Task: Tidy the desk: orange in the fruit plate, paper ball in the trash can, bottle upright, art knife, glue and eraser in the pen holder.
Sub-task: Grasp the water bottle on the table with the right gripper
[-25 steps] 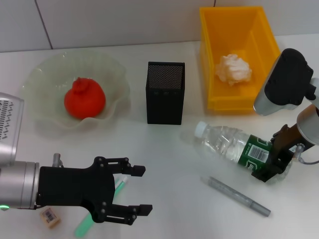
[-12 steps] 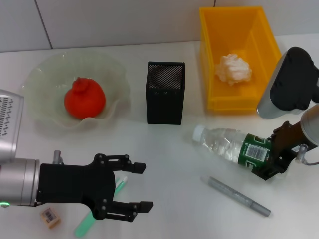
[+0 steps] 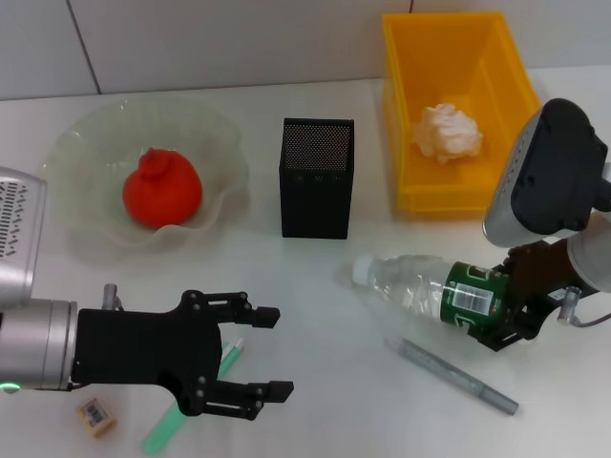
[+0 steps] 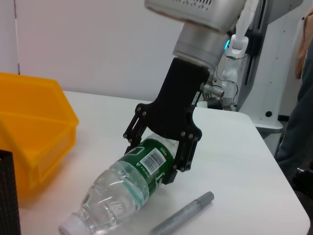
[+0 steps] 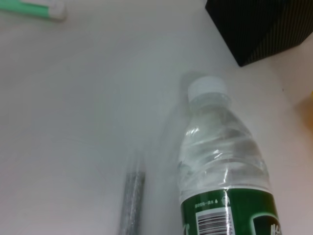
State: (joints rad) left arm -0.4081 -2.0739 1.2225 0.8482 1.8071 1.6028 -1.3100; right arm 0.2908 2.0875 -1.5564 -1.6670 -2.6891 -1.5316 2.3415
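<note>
I am clamping my right gripper [image 3: 501,320] around the green-labelled base of the water bottle [image 3: 425,286], which is lying near the pen holder [image 3: 316,177], so I can tip it upright. My left gripper [image 3: 256,353] is hovering spread above the green glue stick [image 3: 162,429].

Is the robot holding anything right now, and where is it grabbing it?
Yes. The right tool grips the bottle around its green-labelled bottom end. The left tool is open, holding nothing.
</note>
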